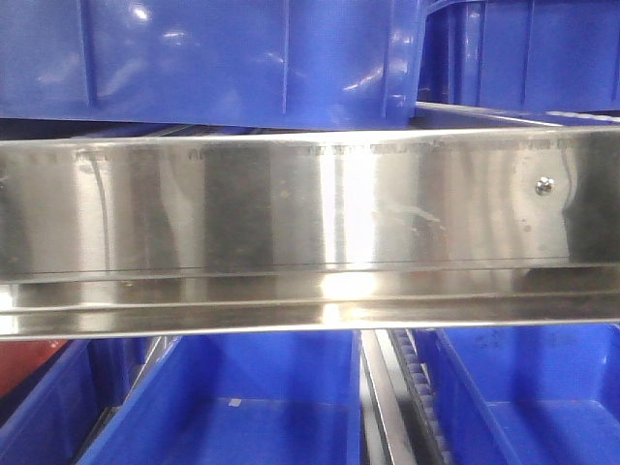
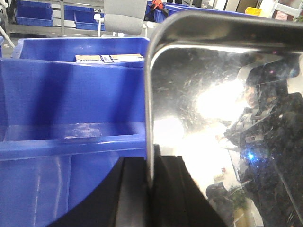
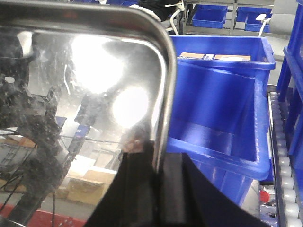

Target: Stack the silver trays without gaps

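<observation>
From the lower edge, left hand (image 2: 150, 187) and right hand (image 3: 159, 177) each clamp a silver tray (image 2: 213, 94) rim — one tray per view.

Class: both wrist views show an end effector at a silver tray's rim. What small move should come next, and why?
Probably move both arms together, holding the silver tray level. The left end effector and the right end effector each pinch a side rim, apparently of the same tray, so uneven motion could twist it.
</observation>
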Tool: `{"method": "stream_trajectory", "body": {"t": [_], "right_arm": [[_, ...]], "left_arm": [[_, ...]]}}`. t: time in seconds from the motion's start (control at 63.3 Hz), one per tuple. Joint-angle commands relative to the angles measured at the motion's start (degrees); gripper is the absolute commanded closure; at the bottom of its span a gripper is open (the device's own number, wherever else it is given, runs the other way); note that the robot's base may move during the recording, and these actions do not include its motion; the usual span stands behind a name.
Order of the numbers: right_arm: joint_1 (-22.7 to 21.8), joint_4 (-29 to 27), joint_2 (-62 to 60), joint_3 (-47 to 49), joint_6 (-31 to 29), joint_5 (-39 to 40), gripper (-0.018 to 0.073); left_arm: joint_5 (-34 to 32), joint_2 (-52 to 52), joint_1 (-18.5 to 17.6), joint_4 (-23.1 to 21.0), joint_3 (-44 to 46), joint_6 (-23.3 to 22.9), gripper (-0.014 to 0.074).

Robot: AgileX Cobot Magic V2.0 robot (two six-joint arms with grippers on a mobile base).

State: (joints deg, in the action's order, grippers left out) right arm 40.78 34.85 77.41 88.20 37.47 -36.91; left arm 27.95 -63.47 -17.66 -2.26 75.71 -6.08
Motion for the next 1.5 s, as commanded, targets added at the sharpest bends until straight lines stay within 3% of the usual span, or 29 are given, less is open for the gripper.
{"method": "stream_trajectory", "body": {"t": [0.0,1.486], "right_arm": [[-0.22,2.2,-0.83,0.36,-0.82,1.28,0.064],[-0.22,2.2,-0.83,0.36,-0.82,1.47,0.064]], "left_arm": [[-3.16,0.88,-0.18,0.16,0.48,-0.24,0.0612],[-3.42,0.88,-0.18,0.16,0.48,-0.24,0.0612]]}}
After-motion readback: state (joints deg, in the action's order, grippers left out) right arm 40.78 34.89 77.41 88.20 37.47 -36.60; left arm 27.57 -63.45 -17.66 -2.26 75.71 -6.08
